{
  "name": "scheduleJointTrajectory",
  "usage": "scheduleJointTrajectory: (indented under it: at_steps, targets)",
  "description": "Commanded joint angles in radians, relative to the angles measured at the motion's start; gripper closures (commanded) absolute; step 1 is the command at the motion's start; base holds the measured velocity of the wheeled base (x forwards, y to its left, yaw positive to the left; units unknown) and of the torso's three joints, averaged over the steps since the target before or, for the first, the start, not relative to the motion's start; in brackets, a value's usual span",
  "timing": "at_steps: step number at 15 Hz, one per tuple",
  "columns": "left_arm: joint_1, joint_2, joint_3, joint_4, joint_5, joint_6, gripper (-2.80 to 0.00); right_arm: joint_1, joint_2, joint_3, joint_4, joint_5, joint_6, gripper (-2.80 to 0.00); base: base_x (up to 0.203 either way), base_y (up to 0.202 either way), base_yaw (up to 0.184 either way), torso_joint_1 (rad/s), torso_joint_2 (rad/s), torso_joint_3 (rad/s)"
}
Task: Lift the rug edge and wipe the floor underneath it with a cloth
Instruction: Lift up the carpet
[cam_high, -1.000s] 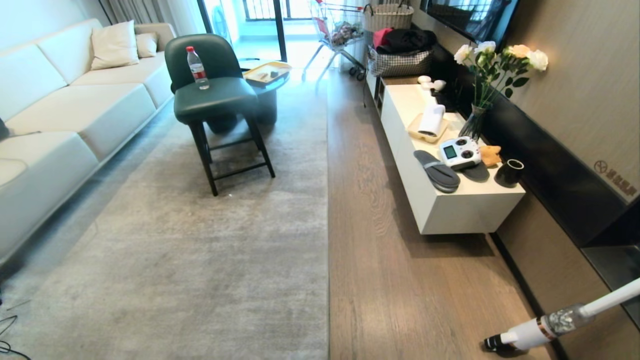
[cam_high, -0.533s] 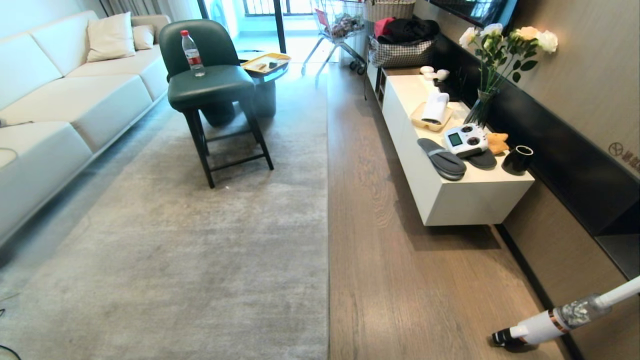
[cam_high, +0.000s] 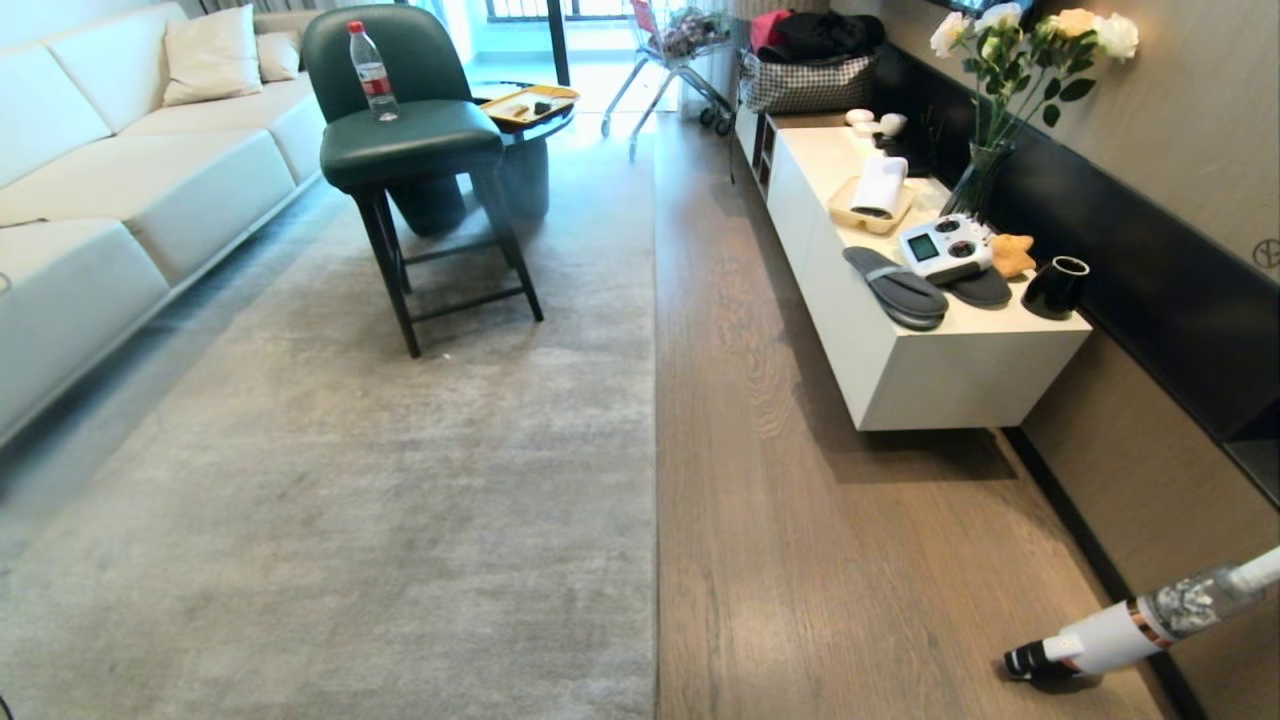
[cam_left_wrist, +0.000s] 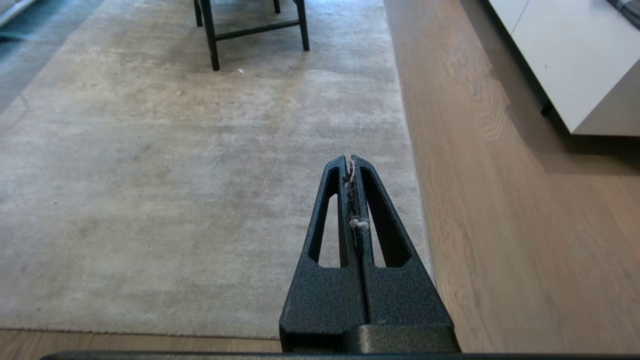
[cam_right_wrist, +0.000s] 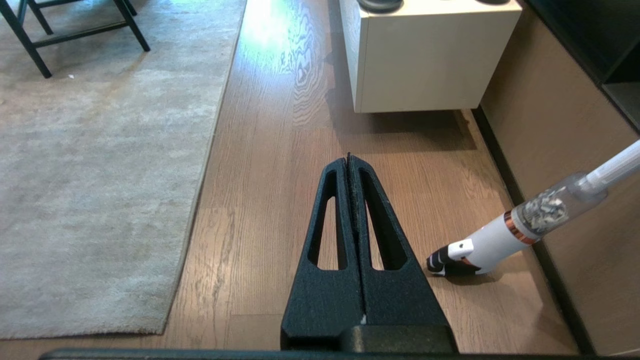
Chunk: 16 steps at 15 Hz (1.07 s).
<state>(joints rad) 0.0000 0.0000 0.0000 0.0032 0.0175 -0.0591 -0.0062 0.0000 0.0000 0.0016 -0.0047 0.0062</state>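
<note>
The pale grey rug lies flat, and its rug edge (cam_high: 655, 450) runs straight away from me beside the brown wood floor (cam_high: 800, 560). My left gripper (cam_left_wrist: 351, 159) hangs shut above the rug near its rug edge (cam_left_wrist: 411, 150), with only wisps of lint between the fingers. My right gripper (cam_right_wrist: 348, 156) is shut and empty above the floor (cam_right_wrist: 260, 200), to the right of the rug's rounded corner (cam_right_wrist: 165, 327). Neither arm shows in the head view. The cloth is out of view.
A green chair (cam_high: 410, 150) with a bottle (cam_high: 371, 72) stands on the rug. A white sofa (cam_high: 100, 200) lines the left. A white low cabinet (cam_high: 900, 370) stands on the right, and a white handheld vacuum (cam_high: 1100, 640) rests on the floor by the wall.
The whole head picture has shifted: far things slid upward and the cabinet looms larger, so the camera moved. Nothing in the room has moved.
</note>
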Motion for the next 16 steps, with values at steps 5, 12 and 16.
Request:
scheduleJointTrajectory:
  at_steps: [5, 12, 16]
  targets:
    - [0.000, 0.000, 0.000, 0.000, 0.001, -0.001, 0.00, 0.000, 0.000, 0.000, -0.001, 0.000, 0.000, 0.00, 0.000, 0.000, 0.000, 0.012, 0.43, 0.447]
    - [0.000, 0.000, 0.000, 0.000, 0.001, -0.001, 0.00, 0.000, 0.000, 0.000, 0.000, 0.000, 0.000, 0.00, 0.000, 0.000, 0.000, 0.015, 0.09, 0.124]
    - [0.000, 0.000, 0.000, 0.000, 0.001, -0.001, 0.00, 0.000, 0.000, 0.000, 0.000, 0.002, 0.001, 0.00, 0.000, 0.000, 0.000, 0.000, 0.00, 0.000]
